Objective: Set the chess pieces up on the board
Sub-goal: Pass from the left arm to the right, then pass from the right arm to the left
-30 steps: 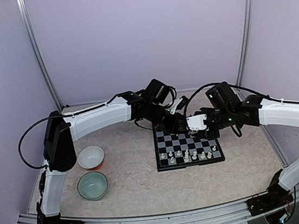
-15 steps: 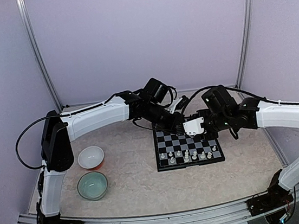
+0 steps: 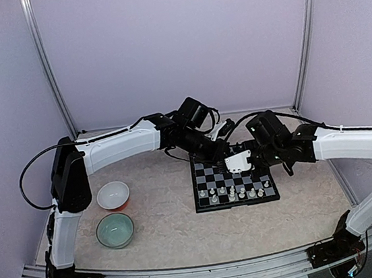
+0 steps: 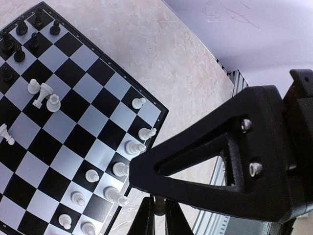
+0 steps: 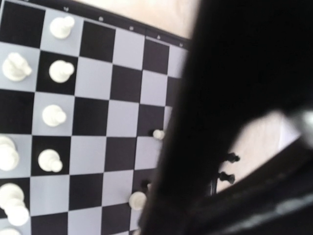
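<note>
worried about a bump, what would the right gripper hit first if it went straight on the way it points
Probably the board, at its far squares: the right gripper tilts down over them. The left gripper sits close; depth is unclear.

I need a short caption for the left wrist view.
Shut left gripper by the board, white chess pieces lining one edge.
</note>
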